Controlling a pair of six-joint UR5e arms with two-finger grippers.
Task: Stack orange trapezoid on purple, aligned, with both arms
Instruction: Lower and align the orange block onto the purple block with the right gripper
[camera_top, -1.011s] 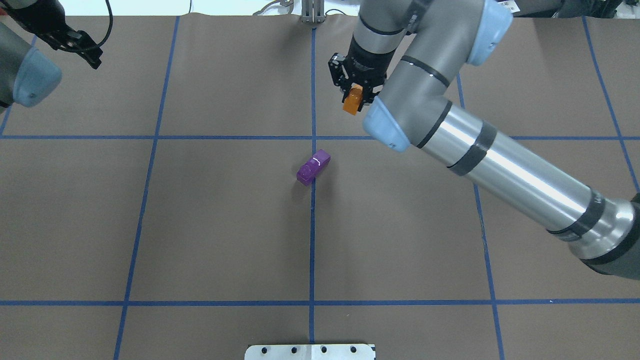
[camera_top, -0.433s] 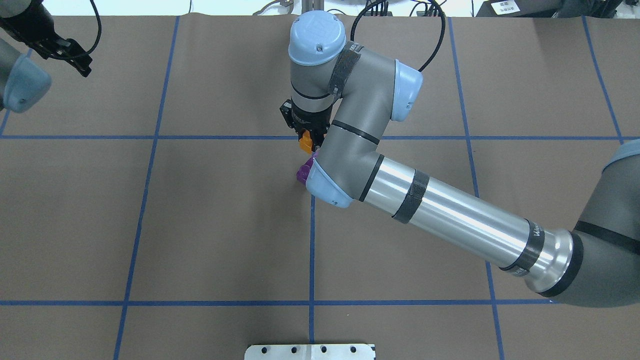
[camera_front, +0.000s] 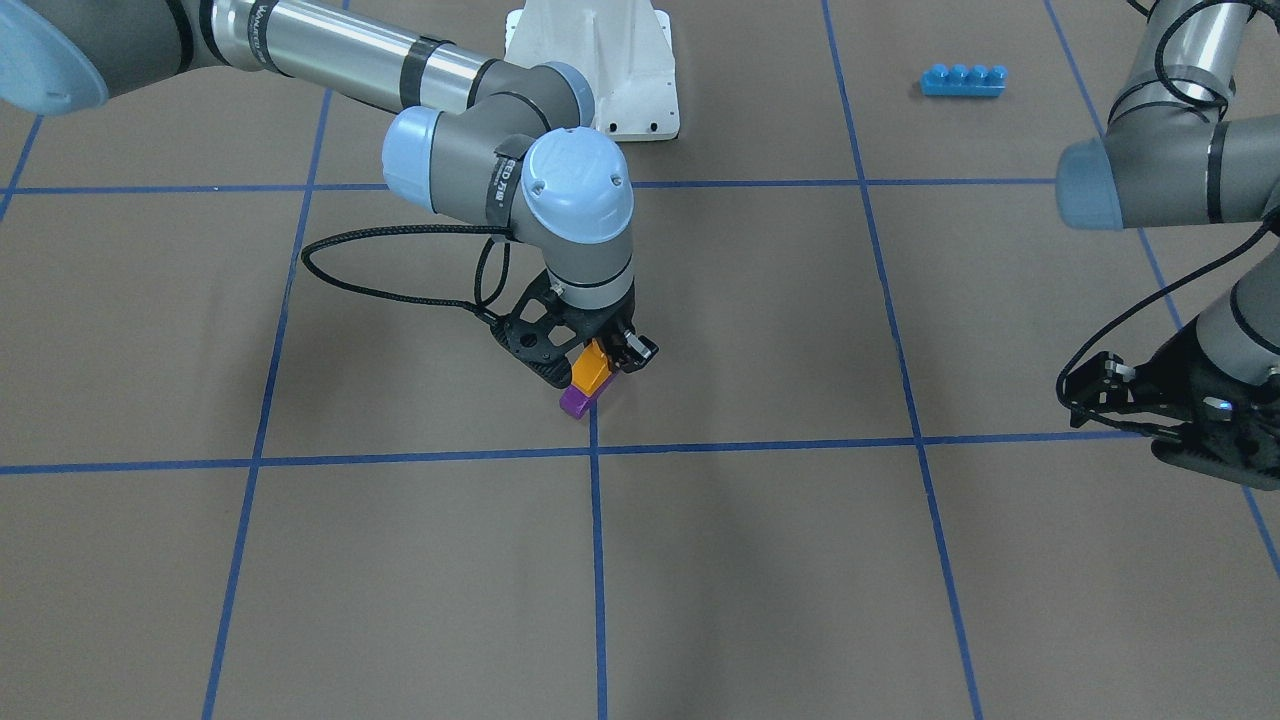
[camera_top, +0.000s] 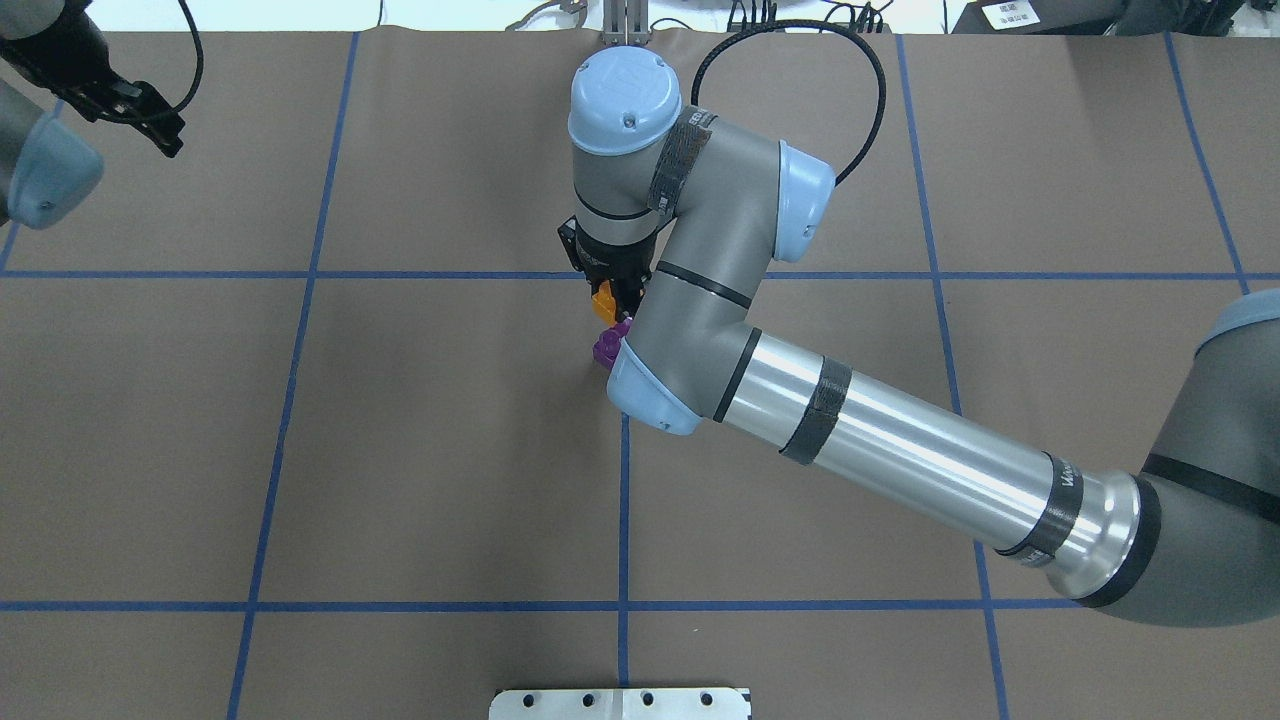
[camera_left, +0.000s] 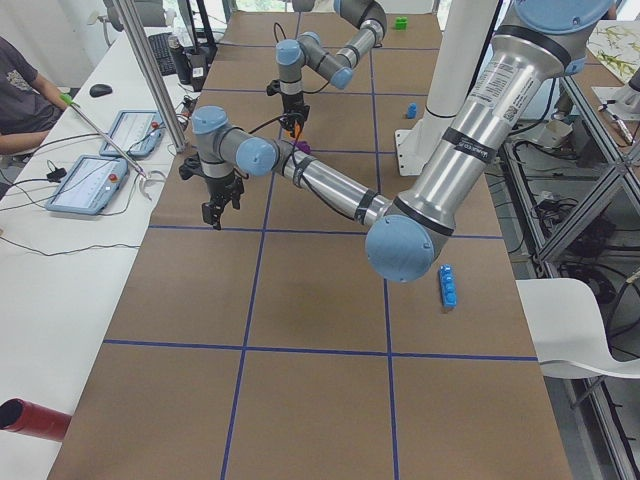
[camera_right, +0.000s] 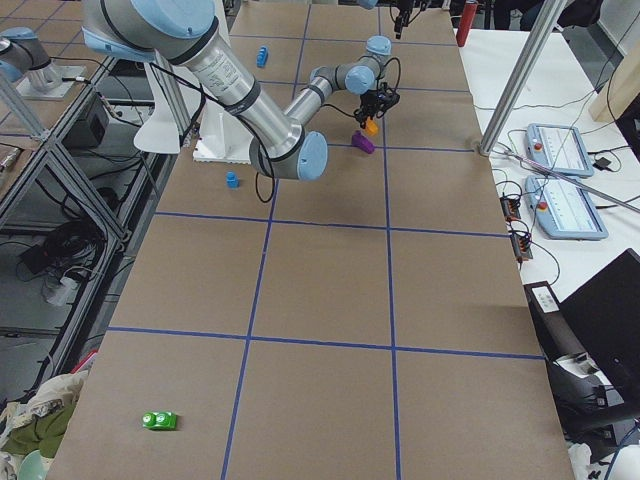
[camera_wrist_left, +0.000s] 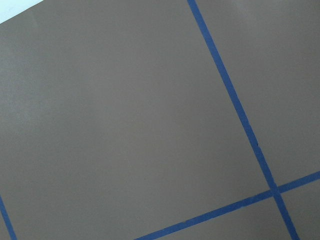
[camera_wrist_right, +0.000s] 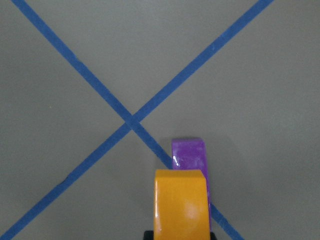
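While I watch the front-facing feed, the right gripper (camera_front: 592, 364) hangs low near the middle of the table (camera_front: 800, 580), its fingers clamped on the orange trapezoid (camera_front: 592, 368). The orange piece sits directly over the purple brick (camera_front: 574, 402), which lies on the brown surface just beside a crossing of blue tape (camera_front: 760, 446). Out at the table's edge on my left side, the left gripper (camera_front: 1075, 395) is raised with its fingers apart and nothing between them. A blue four-stud brick (camera_front: 963, 79) lies well apart from both, near the white pedestal (camera_front: 615, 70).

From overhead, the right arm (camera_top: 880, 450) reaches in over the centre and its elbow cap covers most of the purple brick; only one end shows, just below the orange trapezoid.

Looking along from the left end, the left gripper points straight down, its two fingers spread.

From the right end, the orange trapezoid appears just above the purple brick; I cannot tell from here whether they touch. A small green object (camera_right: 158, 420) lies far off at the near end.

My left wrist camera shows only brown surface and tape lines.

On the right wrist camera, the orange trapezoid fills the lower centre, and the purple brick pokes out beyond it, offset slightly to the right.
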